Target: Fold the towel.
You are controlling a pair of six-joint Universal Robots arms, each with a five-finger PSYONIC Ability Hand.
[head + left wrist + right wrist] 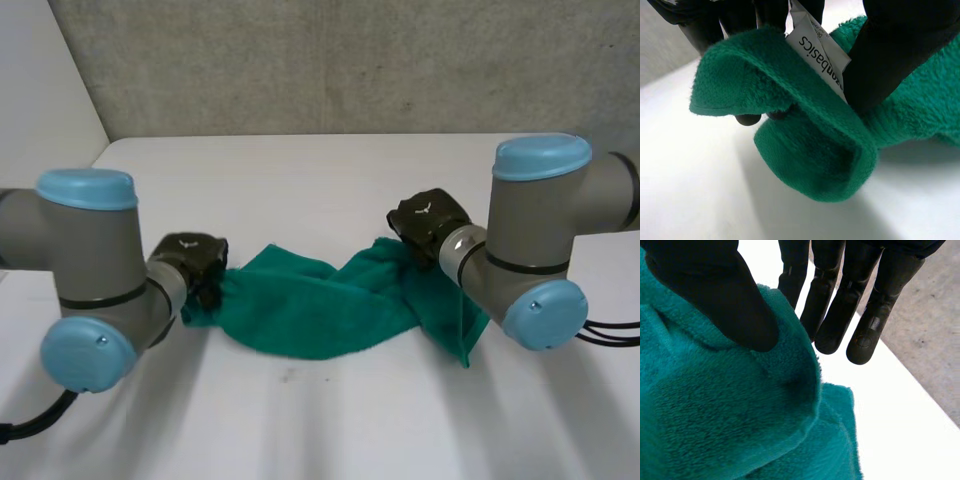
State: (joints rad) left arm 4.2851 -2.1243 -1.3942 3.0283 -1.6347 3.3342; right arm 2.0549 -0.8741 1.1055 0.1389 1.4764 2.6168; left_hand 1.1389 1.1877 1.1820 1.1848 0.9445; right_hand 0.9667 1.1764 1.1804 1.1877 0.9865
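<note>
TOWEL: green towel (300,310) at frame centre, sagging onto white table (300,170) | LEFT: left hand (195,262) pinches the label end | RIGHT: right hand (428,222) pinches the opposite end under its thumb | WHY: you likely hold both ends to spread it for folding.

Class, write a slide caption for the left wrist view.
Left robot hand pinches an edge of the green towel beside its white label, over the table.

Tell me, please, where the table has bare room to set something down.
Free: the table beyond the towel, up to the wall, and the near strip in front of it. Crowded: the middle, where left hand and right hand hold the towel.
</note>
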